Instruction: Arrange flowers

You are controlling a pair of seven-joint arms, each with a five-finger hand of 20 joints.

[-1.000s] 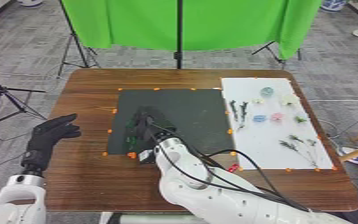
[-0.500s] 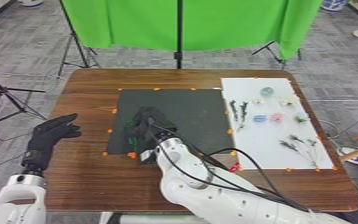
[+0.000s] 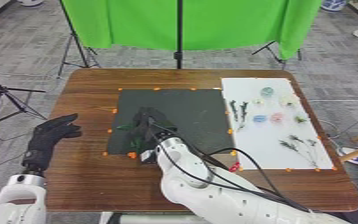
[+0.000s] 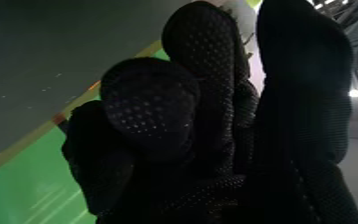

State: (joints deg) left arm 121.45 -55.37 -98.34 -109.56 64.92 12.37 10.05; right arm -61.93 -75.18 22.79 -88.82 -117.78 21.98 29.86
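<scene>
No legible txt, nos. or signs anywhere.

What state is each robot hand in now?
Left robot hand: open.
Right robot hand: by green leaves over the dark mat; open or closed can't be told.

Pastel flowers (image 3: pixel 277 118), sprigs (image 3: pixel 291 146) on white board (image 3: pixel 256 152)

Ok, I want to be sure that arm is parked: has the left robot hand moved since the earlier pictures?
No, the left robot hand stays in the same spot, left of the dark mat, with the same gap between them.
</scene>
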